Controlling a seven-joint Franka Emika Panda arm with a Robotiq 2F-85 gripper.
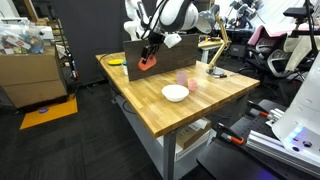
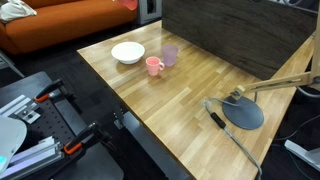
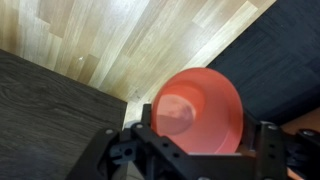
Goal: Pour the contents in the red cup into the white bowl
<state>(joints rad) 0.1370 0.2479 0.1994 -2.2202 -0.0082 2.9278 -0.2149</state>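
My gripper [image 3: 203, 138] is shut on the red cup [image 3: 205, 108], with a finger on each side. The wrist view looks into the cup's mouth, and a paler round patch shows at its bottom. In an exterior view the cup [image 1: 148, 62] hangs tilted in the gripper [image 1: 150, 55] above the back of the wooden table, in front of a dark board. It is well apart from the white bowl [image 1: 175, 93]. The bowl [image 2: 127, 52] sits on the table near an edge. A red tip [image 2: 128, 3] at the top edge may be the cup.
A pink cup [image 2: 154, 66] and a lilac translucent cup [image 2: 170, 54] stand beside the bowl. A flat yellow item [image 1: 115, 62] lies at the table's far corner. A desk lamp with a round dark base [image 2: 243, 113] and a cable stands by the dark board [image 2: 240, 35].
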